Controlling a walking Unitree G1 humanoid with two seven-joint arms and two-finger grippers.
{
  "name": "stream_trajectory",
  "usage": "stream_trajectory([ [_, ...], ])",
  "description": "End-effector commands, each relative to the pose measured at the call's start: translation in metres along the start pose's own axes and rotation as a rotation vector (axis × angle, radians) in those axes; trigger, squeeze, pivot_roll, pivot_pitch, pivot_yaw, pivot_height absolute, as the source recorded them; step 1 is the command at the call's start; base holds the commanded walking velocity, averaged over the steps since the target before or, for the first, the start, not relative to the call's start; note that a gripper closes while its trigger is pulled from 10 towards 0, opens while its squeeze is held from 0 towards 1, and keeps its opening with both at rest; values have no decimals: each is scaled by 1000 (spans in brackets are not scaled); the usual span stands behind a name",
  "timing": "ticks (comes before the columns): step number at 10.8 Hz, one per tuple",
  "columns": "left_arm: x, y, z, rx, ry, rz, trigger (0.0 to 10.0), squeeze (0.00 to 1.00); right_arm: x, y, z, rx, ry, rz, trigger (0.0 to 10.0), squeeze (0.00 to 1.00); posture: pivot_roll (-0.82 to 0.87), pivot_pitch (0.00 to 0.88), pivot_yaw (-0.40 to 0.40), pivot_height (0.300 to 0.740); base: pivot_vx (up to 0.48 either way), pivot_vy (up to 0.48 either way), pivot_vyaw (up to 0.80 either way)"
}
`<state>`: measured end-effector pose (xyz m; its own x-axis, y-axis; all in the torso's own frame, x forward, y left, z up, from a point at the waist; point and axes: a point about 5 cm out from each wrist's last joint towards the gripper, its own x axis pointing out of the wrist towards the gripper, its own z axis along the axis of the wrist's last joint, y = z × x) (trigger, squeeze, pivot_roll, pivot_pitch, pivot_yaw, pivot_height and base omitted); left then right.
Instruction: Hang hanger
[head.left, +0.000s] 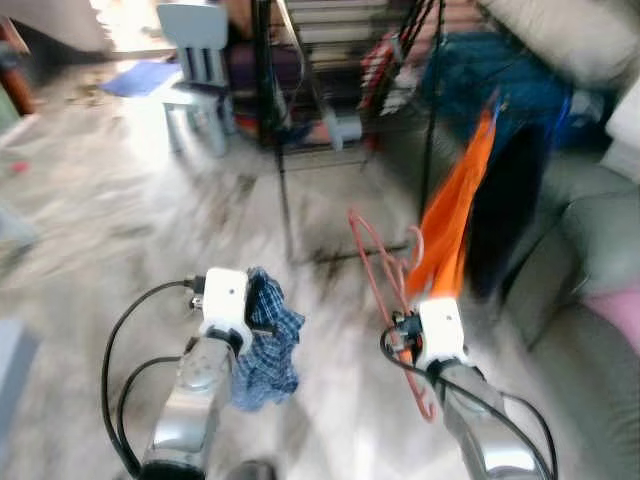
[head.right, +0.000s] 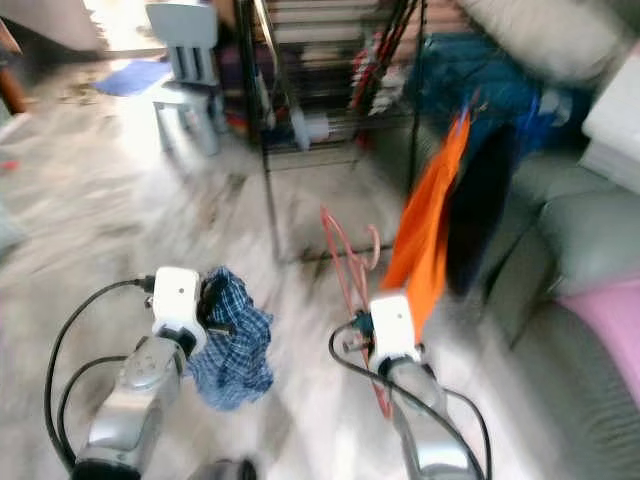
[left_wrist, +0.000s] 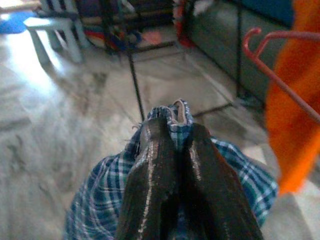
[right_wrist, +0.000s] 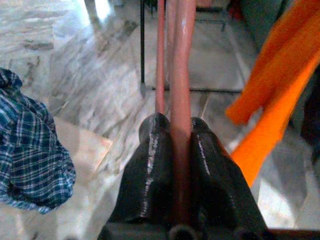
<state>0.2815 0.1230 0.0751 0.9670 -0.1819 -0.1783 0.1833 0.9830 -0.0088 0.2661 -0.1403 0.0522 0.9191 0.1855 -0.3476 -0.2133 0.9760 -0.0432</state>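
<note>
I'm carrying: right hand (right_wrist: 181, 150) clamps the pink wire hanger (head.left: 385, 280), left hand (left_wrist: 172, 150) pinches blue-checked cloth (head.left: 265, 340); black metal rack (head.left: 290, 150) next.

Red plastic hanger (head.left: 385, 275) upright, orange garment (head.left: 452, 215) draped beside it.

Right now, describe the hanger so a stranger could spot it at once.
Start at the black metal clothes rack standing on the marble floor beside the grey sofa. Nearer than it, the right gripper is shut on the hanger. It is the thin pinkish-red hanger with an orange cloth hanging beside it, unlike the blue checked cloth the left gripper clamps.
</note>
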Motion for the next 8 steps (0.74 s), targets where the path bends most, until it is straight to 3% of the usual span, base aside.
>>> stream_trajectory([
  [1, 0, -6, 6, 4, -22, -16, 10000, 0, -1, -5, 2, -1, -5, -20, 10000, 0, -22, 85, -11, 740, -311, 0, 0],
  [8, -1, -12, 8, -14, -25, -10, 10000, 0, 0, -8, 3, -21, 16, -17, 10000, 0, -30, 139, -31, 740, -311, 0, 0],
])
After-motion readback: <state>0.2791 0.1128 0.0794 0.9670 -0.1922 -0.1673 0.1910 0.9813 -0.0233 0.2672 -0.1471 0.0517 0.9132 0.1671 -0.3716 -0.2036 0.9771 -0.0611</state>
